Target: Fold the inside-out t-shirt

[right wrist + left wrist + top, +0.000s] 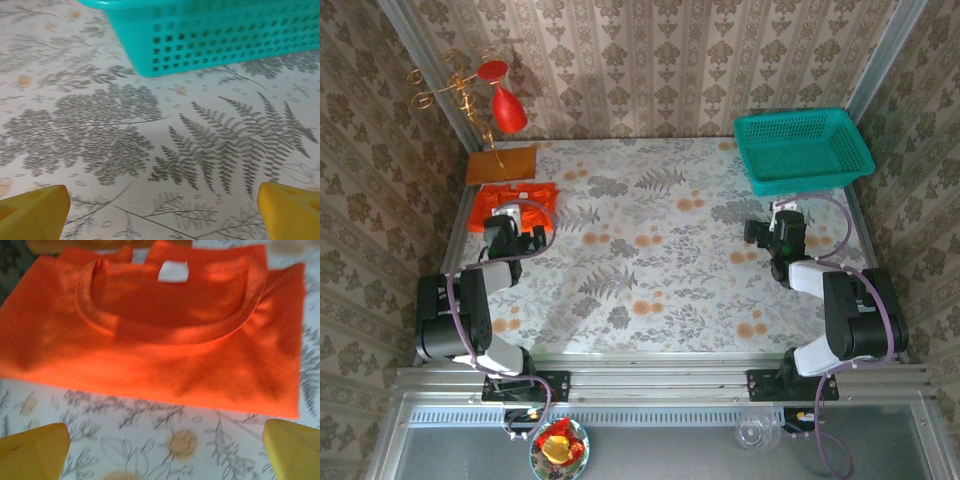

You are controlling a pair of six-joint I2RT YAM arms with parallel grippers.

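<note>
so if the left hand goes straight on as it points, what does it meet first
Probably the t-shirt: its near edge lies right ahead of the open left hand, though the gap is hard to judge.

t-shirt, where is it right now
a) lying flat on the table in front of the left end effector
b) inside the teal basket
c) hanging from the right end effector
a: the t-shirt lies flat on the table, neckline up with its white tag showing, just beyond the open left end effector, which has nothing between its fingers.
</note>
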